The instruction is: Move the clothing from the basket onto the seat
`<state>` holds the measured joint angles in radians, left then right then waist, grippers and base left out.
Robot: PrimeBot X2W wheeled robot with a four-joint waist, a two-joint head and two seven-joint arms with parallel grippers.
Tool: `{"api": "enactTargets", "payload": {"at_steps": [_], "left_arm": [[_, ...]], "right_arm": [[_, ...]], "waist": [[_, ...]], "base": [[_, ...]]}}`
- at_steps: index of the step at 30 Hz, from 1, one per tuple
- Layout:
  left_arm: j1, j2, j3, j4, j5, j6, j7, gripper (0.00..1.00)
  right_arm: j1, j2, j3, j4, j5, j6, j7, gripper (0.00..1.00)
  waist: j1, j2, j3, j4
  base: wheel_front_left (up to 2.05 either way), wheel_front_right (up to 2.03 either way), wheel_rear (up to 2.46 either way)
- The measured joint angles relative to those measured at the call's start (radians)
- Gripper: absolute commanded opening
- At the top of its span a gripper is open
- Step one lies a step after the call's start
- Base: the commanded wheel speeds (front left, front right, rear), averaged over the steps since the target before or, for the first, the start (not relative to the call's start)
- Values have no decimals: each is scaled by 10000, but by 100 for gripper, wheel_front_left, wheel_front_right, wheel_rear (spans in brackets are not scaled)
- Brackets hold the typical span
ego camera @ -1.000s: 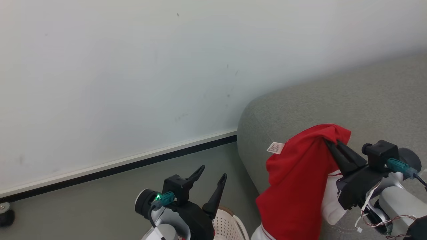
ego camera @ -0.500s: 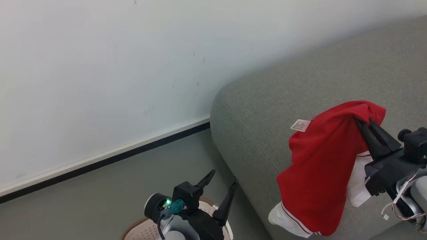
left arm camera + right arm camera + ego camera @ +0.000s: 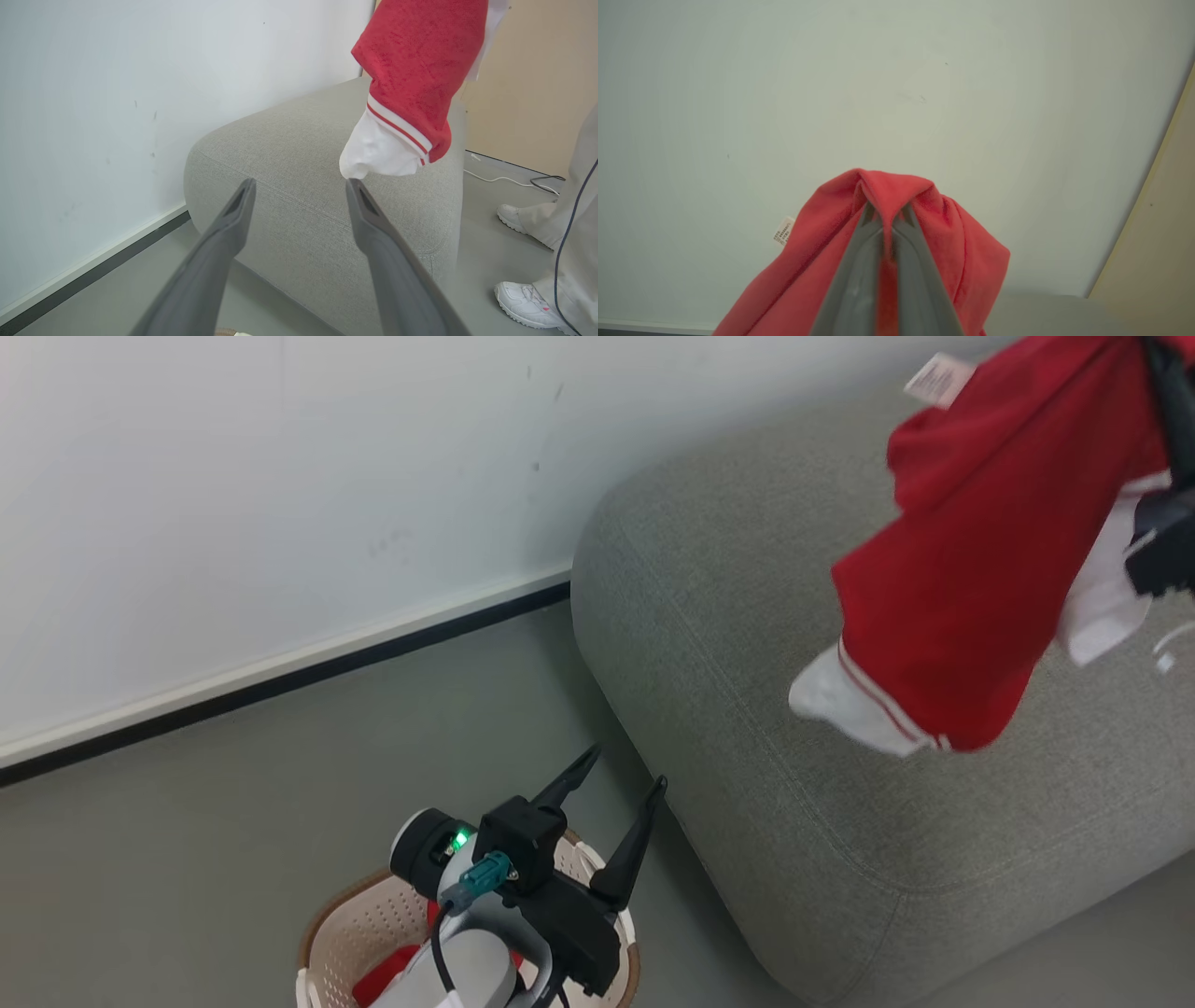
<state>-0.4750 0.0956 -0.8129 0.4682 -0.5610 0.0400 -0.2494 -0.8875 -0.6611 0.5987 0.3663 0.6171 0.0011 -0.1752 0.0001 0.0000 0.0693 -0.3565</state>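
Observation:
A red garment of the clothing (image 3: 990,551) with a white cuff and a small label hangs in the air over the grey seat (image 3: 747,616), pinched at its top fold by my right gripper (image 3: 887,217), which is shut on it. The same garment (image 3: 416,79) dangles above the seat (image 3: 289,154) in the left wrist view. My left gripper (image 3: 616,784) is open and empty above the basket (image 3: 364,924), which stands on the floor at the seat's left end. More red clothing (image 3: 387,975) lies inside the basket, partly hidden by my left arm.
A white wall (image 3: 280,476) with a dark skirting strip runs behind the basket and seat. In the left wrist view a person's white shoes (image 3: 523,298) and pale trouser legs stand on the floor to the right of the seat, near a cable (image 3: 514,179).
The head camera has tilted down, bringing the basket and the red cloth inside it into view. My right gripper has lifted the garment higher over the seat. The left gripper stays open.

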Motion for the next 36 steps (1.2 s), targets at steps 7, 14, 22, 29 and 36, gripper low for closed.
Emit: {"api": "enactTargets", "payload": {"at_steps": [7,14,22,29,36], "left_arm": [[-558,353,90,-581,230,56,-2,100],[-1050,637,161,-1210,635,142,12,100],[-1644,871,276,-1969,830,234,115,100],[-2047,1127,439,-2477,984,334,372,100],[-2454,1440,568,-2928,1333,399,629,100]], "right_arm": [[-2245,263,-527,1425,79,77,397,0],[-3549,224,-1091,2899,268,19,570,0],[-4080,228,-1513,3942,474,-280,591,0],[-4399,633,-1668,4544,702,-451,414,0],[-4362,1352,-1670,5173,882,-451,136,0]], "waist": [[1,1,876,172],[1,1,1766,449],[2,1,2796,829],[1,2,3734,1036],[2,2,4683,1066]], "base": [[0,0,0],[0,0,0],[0,0,0],[0,0,0],[0,0,0]]}}
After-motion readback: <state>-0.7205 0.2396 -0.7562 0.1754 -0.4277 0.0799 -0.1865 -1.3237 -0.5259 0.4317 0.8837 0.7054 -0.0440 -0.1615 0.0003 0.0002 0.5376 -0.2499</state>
